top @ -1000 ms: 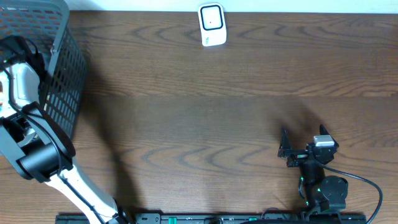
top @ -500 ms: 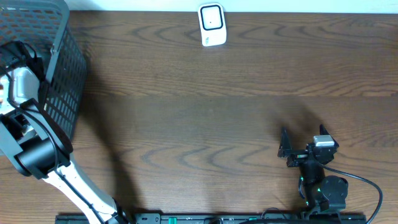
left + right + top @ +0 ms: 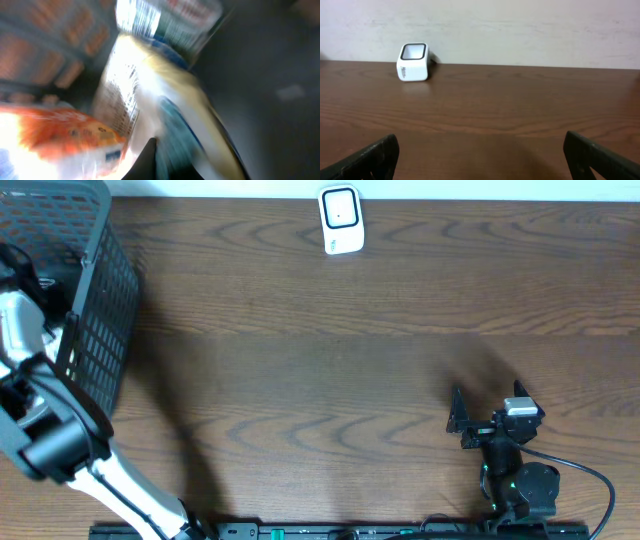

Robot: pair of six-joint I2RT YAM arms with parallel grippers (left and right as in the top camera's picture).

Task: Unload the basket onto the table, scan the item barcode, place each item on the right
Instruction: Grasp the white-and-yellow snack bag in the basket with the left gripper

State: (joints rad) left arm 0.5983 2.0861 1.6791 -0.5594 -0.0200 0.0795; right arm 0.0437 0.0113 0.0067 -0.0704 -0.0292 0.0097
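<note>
Overhead, my left arm (image 3: 25,330) is dipping over the rim of the grey mesh basket (image 3: 100,290) at the far left corner of the table (image 3: 330,360), and the gripper's own body is hiding the fingers from that camera. The wrist view is showing them instead, though it is badly blurred. My left gripper (image 3: 175,157) is closed down tight, and it seems to be pinching the near end of a pale yellow packet (image 3: 165,85) with blue on it (the smear is making the exact contact hard to judge). That packet is lying inside the basket, slanting up and away from my fingers. An orange bag (image 3: 60,135) is lying just beside it on the left, and a printed pack (image 3: 170,15) is lying past its far end.

My right gripper (image 3: 453,410) is sitting low over the table near the front right, its fingers standing wide apart with nothing between them. It is facing the white scanner (image 3: 340,220), which is standing upright at the far edge of the table, well apart from both the basket and the right gripper.
</note>
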